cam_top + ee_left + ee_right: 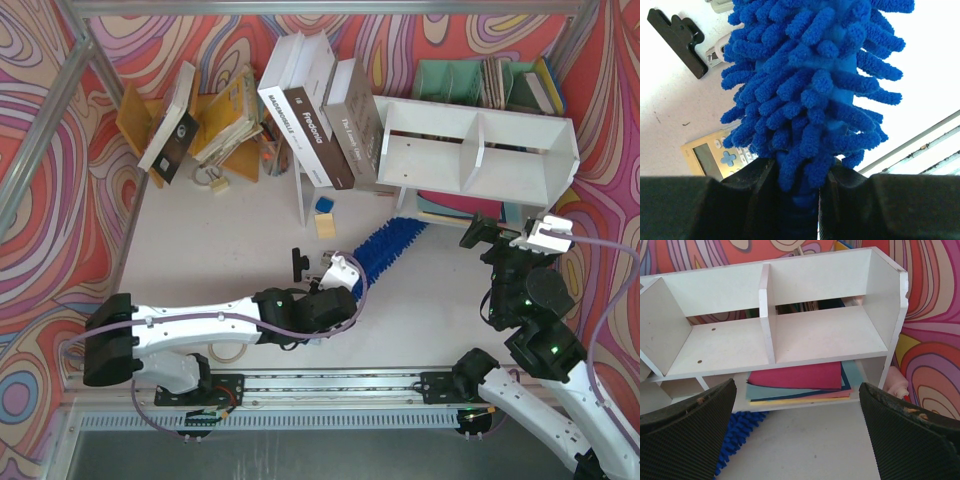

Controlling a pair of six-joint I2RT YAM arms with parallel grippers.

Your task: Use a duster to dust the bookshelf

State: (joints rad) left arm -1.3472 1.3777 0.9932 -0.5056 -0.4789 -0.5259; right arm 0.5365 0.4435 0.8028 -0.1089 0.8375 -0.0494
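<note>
The duster (pixel 388 248), a long fluffy royal-blue microfibre brush, was gripped near the base of its head by the left hand (pixel 343 270), whose fingers were clamped on it; its long axis ran from that hand away and to the right; the tip reached just beside the lower left corner of the wide white board bookshelf (pixel 480 150); the two upper compartments lay above and further right of the tip. The right hand (pixel 541 236) was held with fingers wide apart and nothing between them, nearer the shelf but without the tool. A stack of coloured paper sheets (pixel 795 382) was seen on the lower level; tall leaning books (pixel 320 120) stood to the shelf's left; a black binder clip (pixel 298 263) lay close beside the left hand.
</note>
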